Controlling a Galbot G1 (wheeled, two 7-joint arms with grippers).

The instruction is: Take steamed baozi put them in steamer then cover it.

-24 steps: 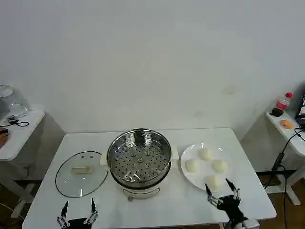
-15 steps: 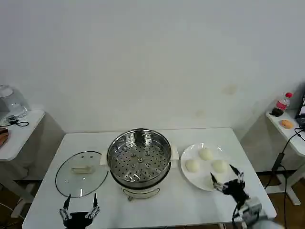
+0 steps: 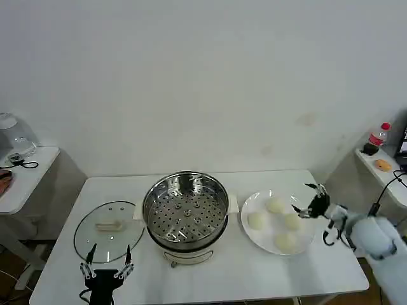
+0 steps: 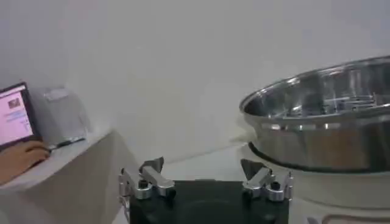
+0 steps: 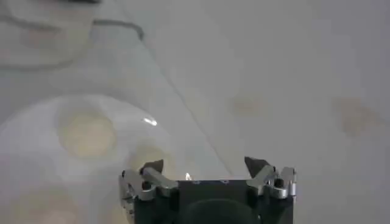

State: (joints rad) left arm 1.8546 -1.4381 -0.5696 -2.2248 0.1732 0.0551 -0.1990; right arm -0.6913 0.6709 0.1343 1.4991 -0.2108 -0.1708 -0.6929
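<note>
The right end effector (image 3: 308,202) hovers open at the plate (image 3: 306,236) edge, beside four steamed baozi (image 3: 275,206). To grasp well, it should centre over one bun, descend, and close gently. One empty steamer (image 3: 186,210) stands mid-desk (image 3: 222,273); one cover (image 3: 109,230) lies to its left. The left end effector (image 3: 107,272) waits open near the cover.

cream-white baozi (image 3: 275,205), white plate (image 3: 249,234), shiny perforated steamer (image 3: 185,210)
</note>
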